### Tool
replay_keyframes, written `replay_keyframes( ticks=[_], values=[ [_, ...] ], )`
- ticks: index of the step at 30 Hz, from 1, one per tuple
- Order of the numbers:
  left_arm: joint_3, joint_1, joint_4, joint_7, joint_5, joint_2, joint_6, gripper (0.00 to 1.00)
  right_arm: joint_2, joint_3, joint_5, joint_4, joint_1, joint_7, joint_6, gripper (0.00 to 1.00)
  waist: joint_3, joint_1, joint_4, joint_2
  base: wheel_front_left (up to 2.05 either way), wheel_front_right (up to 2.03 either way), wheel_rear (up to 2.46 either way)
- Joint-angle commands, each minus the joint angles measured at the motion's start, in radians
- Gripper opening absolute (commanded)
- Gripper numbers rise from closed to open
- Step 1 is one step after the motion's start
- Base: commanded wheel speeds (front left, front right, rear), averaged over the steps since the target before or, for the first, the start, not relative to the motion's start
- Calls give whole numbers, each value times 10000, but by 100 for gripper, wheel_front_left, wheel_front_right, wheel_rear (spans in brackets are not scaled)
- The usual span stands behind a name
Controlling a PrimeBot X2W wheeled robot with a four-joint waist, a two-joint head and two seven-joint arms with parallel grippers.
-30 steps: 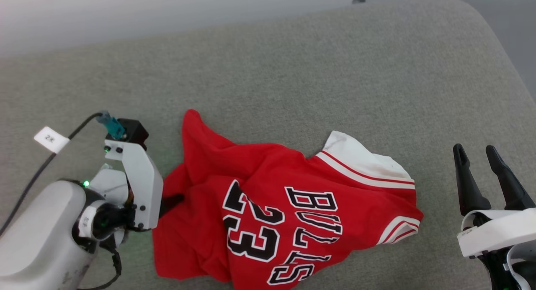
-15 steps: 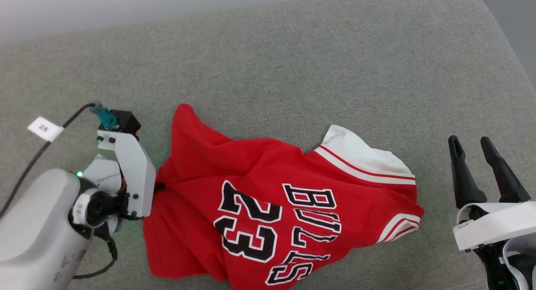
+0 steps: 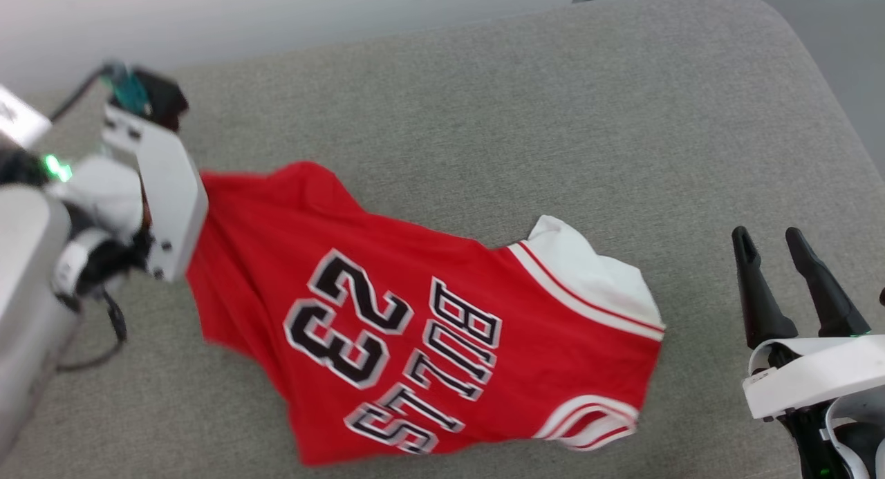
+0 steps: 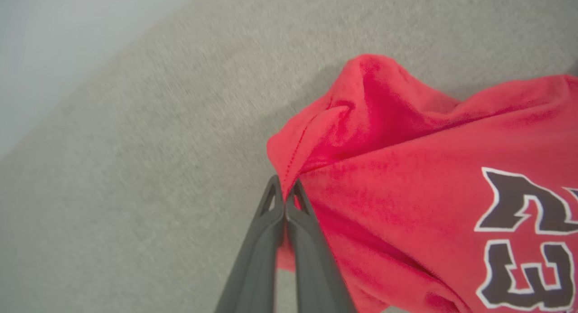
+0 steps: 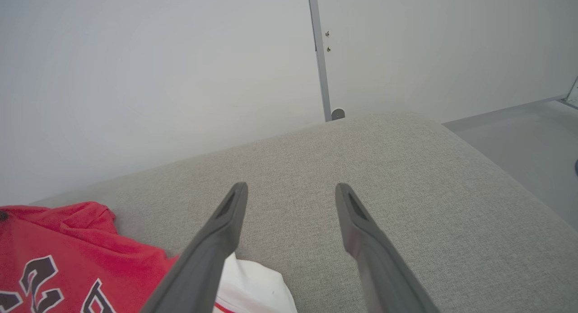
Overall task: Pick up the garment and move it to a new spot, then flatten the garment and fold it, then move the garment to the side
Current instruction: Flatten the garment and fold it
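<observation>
The garment (image 3: 415, 327), a red jersey with white sleeves, striped trim and black "BULLS 23" lettering, stretches across the grey cushion (image 3: 484, 119) in the head view. My left gripper (image 4: 284, 186) is shut on its red hem edge (image 4: 289, 164) at the upper left, lifting that end. In the head view the white wrist housing (image 3: 166, 189) covers the fingers. My right gripper (image 3: 767, 240) stands open at the lower right, just beyond the white sleeve (image 3: 588, 268), touching nothing. Its two dark fingers (image 5: 221, 227) hover over bare cushion, the garment (image 5: 58, 249) at the lower left.
The cushion's rounded far right corner (image 3: 781, 23) drops to a grey floor (image 5: 519, 141). A pale wall (image 5: 158, 69) with a thin metal post (image 5: 319, 51) stands behind. A black cable (image 3: 104, 334) hangs from my left arm.
My left gripper has pulled the garment's hem up and toward the far left, stretching the jersey out and dragging it leftward. The right gripper has stayed about where it was.
</observation>
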Motion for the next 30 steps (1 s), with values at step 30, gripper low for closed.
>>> replay_keyframes(
  ticks=[30],
  values=[
    [-4535, -4607, 3761, -3943, -596, -924, -644, 23, 28, 1014, 545, 725, -720, -703, 1, 100, 1684, -1, -982, 0, 0, 0, 0]
  ],
)
